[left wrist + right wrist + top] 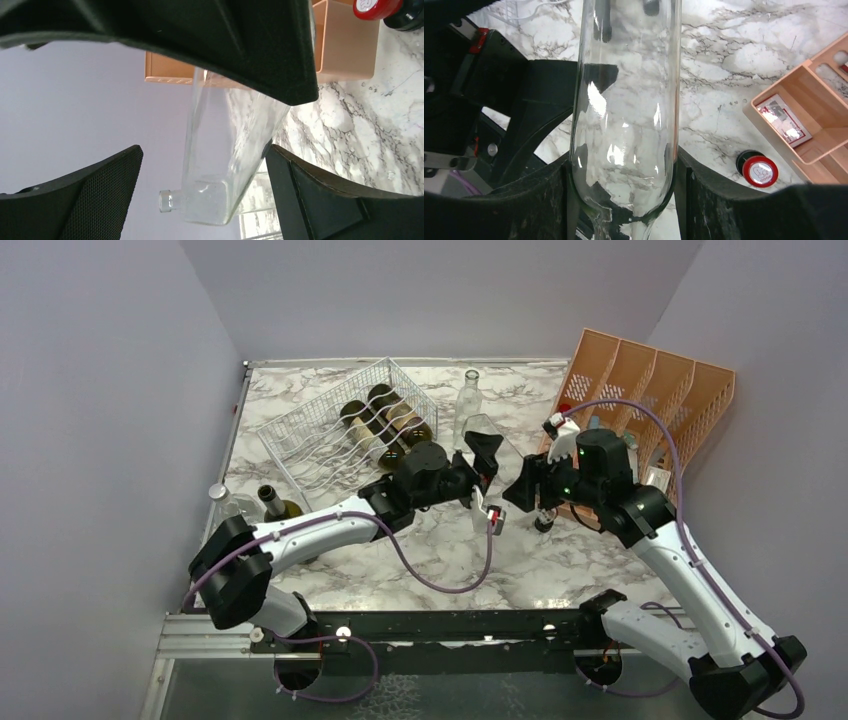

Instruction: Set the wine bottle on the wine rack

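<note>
At ten o'clock on the desk (pixel 440 560) we see the rack (pixel 300 435), with dark bottles (pixel 385 420) lying in it. At its three o'clock, over the desk's middle, the clear bottle (pixel 624 100) hangs off the surface, outside the rack. The left end effector (pixel 205 150) is released, its fingers spread wider than the glass between them. The right end effector (pixel 624 160) is grasping the bottle, a finger pressed on each side. An orange organizer (pixel 650 390) stands at two o'clock.

The left arm (pixel 320 525) and right arm (pixel 690 580) reach inward over the worktop's (pixel 560 570) middle. The left tool (pixel 489 483) has its jaws spread wide; the right tool (pixel 527 485) clamps the wine bottle (pixel 624 100).
</note>
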